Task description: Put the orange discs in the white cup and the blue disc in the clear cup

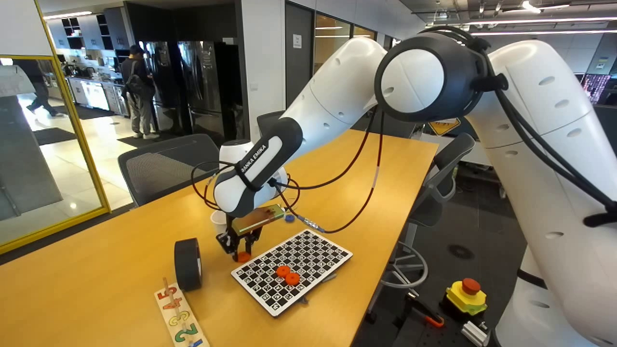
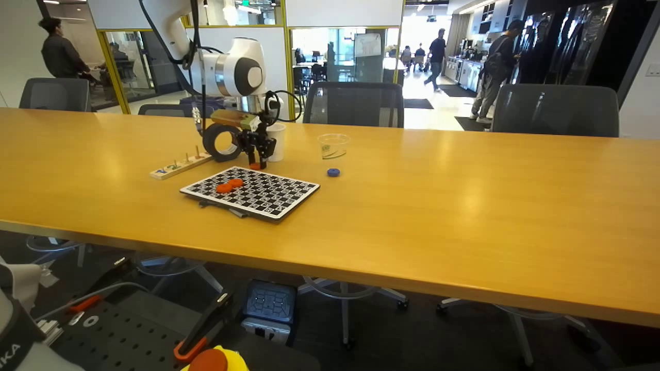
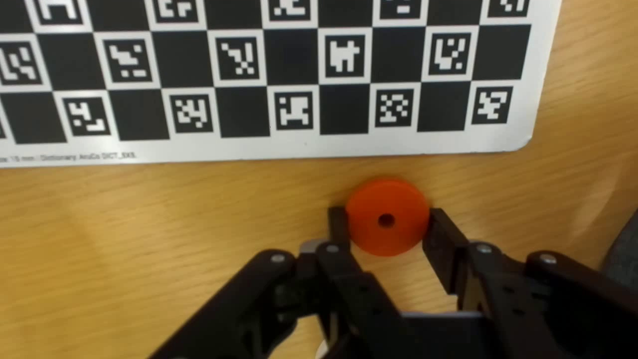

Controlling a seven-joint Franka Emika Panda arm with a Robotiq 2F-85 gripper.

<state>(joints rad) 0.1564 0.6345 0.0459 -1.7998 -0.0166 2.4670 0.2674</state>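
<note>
In the wrist view my gripper is shut on an orange disc, one finger pressed to each side of its rim. That disc lies flat at the table surface, just off the edge of the checkered board. Two more orange discs rest side by side on the board. The white cup stands upright close behind the gripper, partly covered by it. To the white cup's right in an exterior view is the clear cup, with the blue disc on the table in front of it.
The checkered board lies tilted slightly on tools beneath it, beside the gripper. A black roll stands on its side nearby. Past it lies a wooden number board with upright pegs. Cables hang from the arm above the table.
</note>
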